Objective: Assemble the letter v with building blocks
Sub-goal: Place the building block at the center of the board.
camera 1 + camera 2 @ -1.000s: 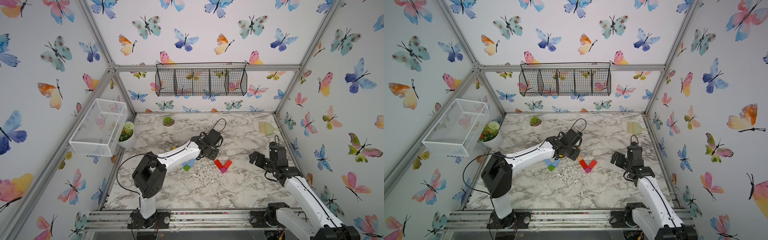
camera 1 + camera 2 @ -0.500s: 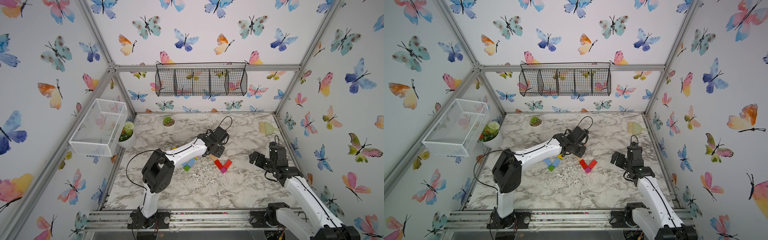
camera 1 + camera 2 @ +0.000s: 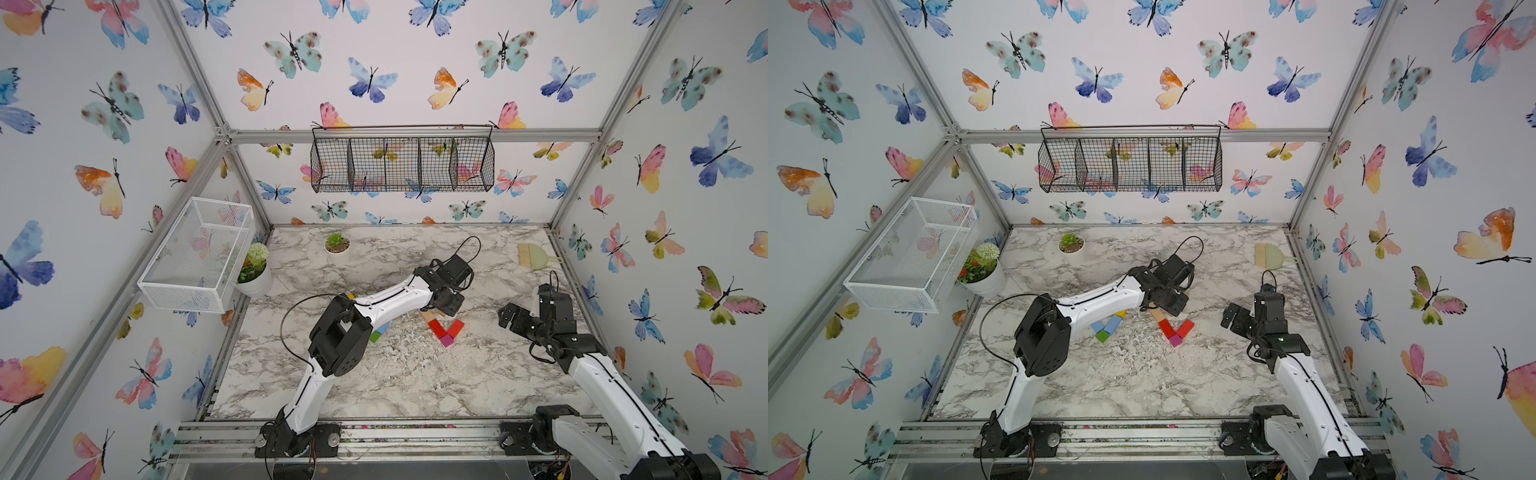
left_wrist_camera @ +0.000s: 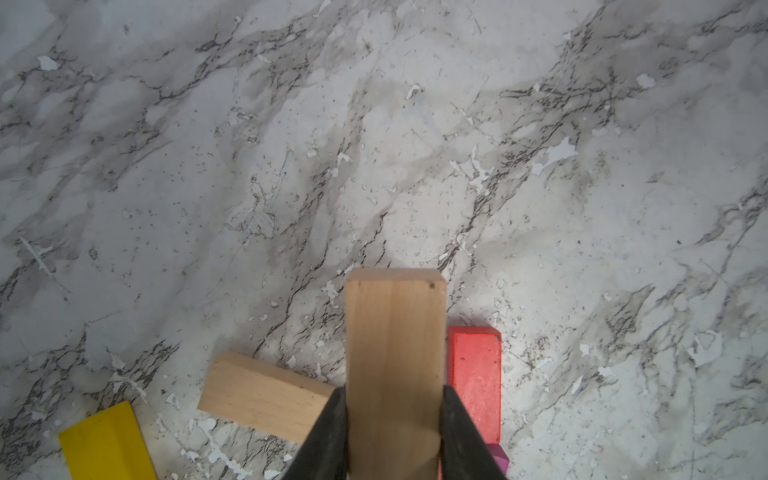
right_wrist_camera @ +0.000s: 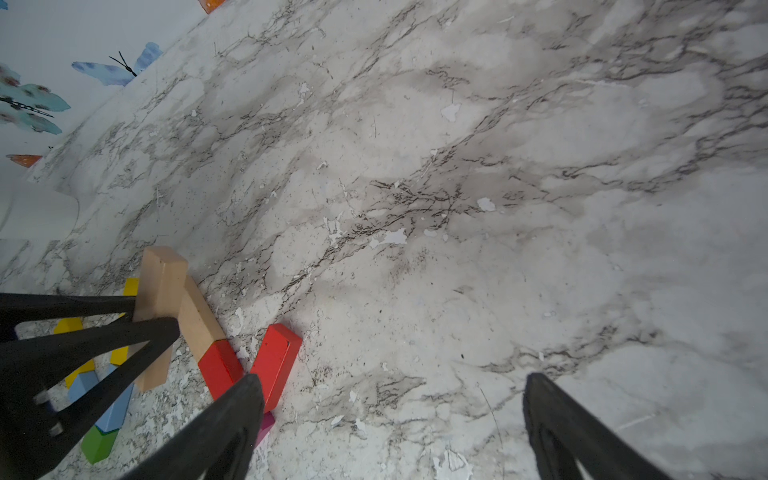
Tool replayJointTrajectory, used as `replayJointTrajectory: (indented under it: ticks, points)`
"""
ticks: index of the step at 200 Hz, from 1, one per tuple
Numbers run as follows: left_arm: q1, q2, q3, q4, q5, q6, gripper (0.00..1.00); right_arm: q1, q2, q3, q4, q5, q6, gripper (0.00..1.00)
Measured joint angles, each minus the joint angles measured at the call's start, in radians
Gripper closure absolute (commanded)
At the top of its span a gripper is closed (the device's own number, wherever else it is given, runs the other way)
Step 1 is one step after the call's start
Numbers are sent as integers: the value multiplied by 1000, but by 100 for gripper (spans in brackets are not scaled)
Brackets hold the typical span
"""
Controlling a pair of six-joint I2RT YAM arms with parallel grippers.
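Observation:
My left gripper (image 4: 394, 390) is shut on a tan bar (image 4: 395, 332), held off the table beside the red V, as the right wrist view also shows (image 5: 160, 291). A second tan bar (image 5: 201, 320) lies on the marble, end to end with one red bar (image 5: 218, 368). The other red bar (image 5: 276, 361) and a magenta cube (image 3: 1175, 340) complete that V. To the left, two light-blue bars (image 3: 1112, 325), a green cube (image 3: 1102, 336) and yellow bars (image 5: 75, 374) form another V. My right gripper (image 5: 395, 382) hangs open and empty, right of the red bars.
Two potted plants (image 3: 337, 243) (image 3: 254, 270) stand at the back left. A white mesh basket (image 3: 195, 253) hangs on the left wall and a black wire basket (image 3: 403, 164) on the back wall. A brush and dustpan (image 3: 534, 254) lie at the back right.
The left arm has swung right with the tan bar, from near the blue V to over the red V. The right arm has stayed still.

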Motion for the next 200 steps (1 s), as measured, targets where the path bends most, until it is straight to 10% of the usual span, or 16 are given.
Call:
replayJointTrajectory:
  ticks: [200]
  points:
    - [-16, 159, 185, 3, 31, -2, 65, 0, -40, -1, 0, -8, 0, 1]
